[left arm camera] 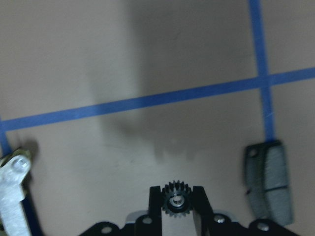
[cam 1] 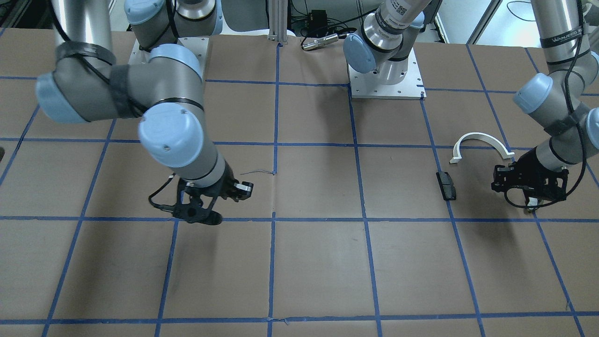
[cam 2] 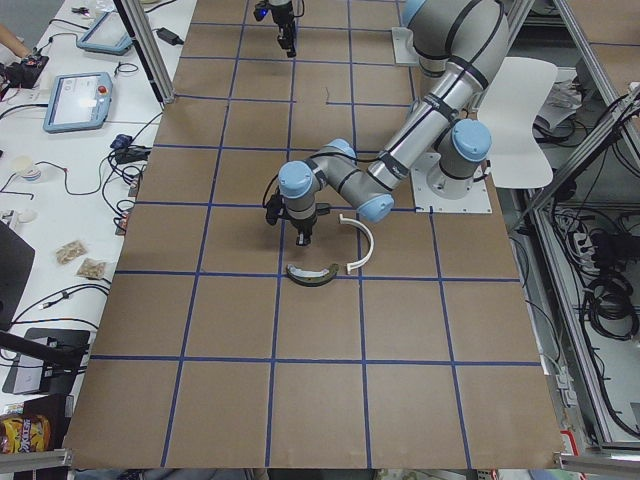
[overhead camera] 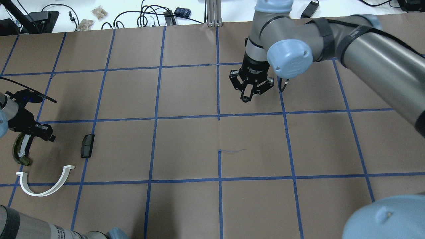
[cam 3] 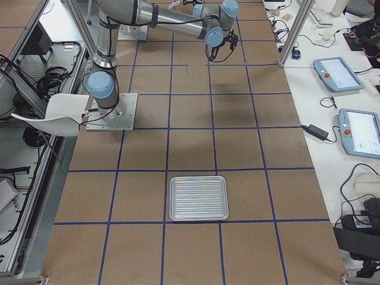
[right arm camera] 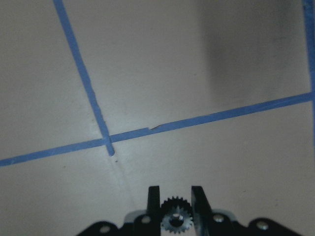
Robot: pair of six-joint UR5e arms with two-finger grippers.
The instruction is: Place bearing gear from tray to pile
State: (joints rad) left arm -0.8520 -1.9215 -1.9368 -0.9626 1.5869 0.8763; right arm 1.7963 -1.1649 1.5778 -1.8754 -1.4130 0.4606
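Only wrist-side, a bearing gear [left arm camera: 176, 199].

Our left arm [cam 1: 559, 32] drops down the right edge of the front-facing view, its claw [left arm camera: 177, 194] pointing downward, pinching a bearing gear [left arm camera: 176, 201]. Our right arm [overhead camera: 365, 49] stretches from the overhead view's upper right toward centre, claw [overhead camera: 247, 96] down, gripping a second gear [right arm camera: 175, 217].

My left gripper [left arm camera: 177, 189] had bare table [left arm camera: 147, 59] ahead, flanked by grey block [left arm camera: 268, 179] and green curved piece [overhead camera: 16, 151]; white arc [overhead camera: 63, 178] lay close by.
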